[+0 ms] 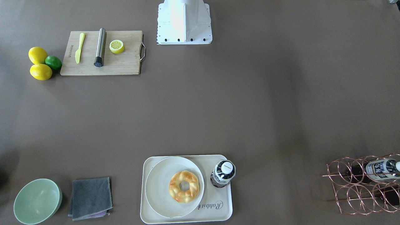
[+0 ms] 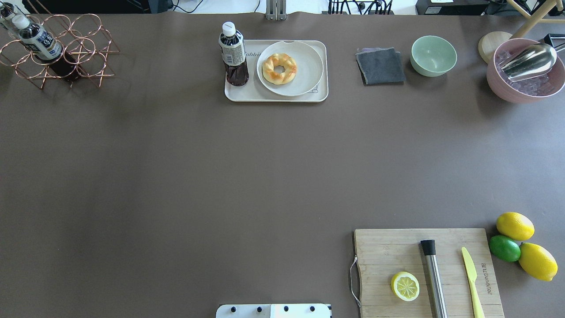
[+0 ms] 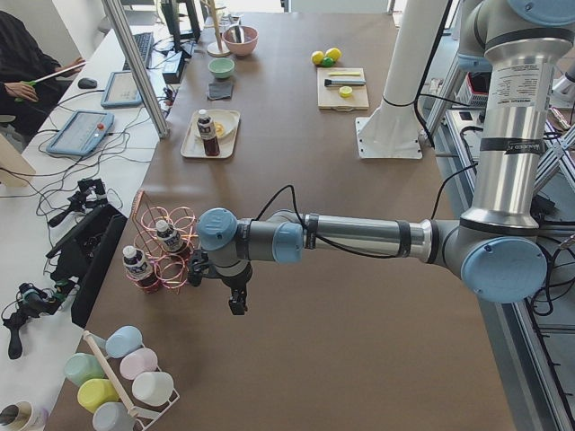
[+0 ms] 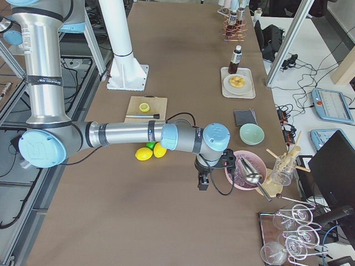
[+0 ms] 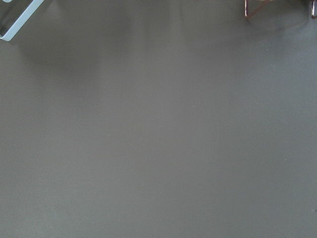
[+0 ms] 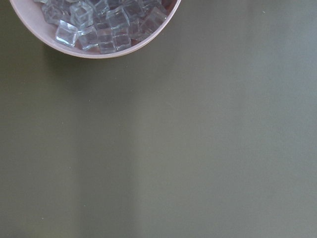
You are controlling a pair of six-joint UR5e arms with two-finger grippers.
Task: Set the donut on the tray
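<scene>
The donut [image 1: 184, 186] sits on a round plate [image 1: 156, 190]. The plate lies in the tray [image 1: 220, 214], at the middle of the tabletop's [image 1: 218, 109] edge farthest from the robot. The donut touches only the plate. A bottle [image 1: 223, 173] stands upright in the tray just beside the plate.

"Rabbit" reads in full in looping script [image 1: 211, 205] on the tray in the front view. In the overhead view the bottle and plate cover its ends, leaving only the middle letters. The bottle's label is white with dark marks, too small to read. There is also a line of print on the board [image 1: 125, 65], next to the yellow knife [image 1: 79, 47], and I cannot make it out in either view.

Only the two end views show the arms. The left pincer [image 3: 237, 305] hangs over bare tabletop near the copper rack [image 3: 166, 247] at the left end. The right pincer [image 4: 203, 183] hangs just beside the pink bowl [image 4: 236, 180] at the right end. For both, I cannot tell how wide the jaws stand. Both are well apart from the tray.

The overhead view shows a metal scoop [image 2: 529, 59] in the bowl. The right wrist view shows the ice [image 6: 99, 22] close up.
</scene>
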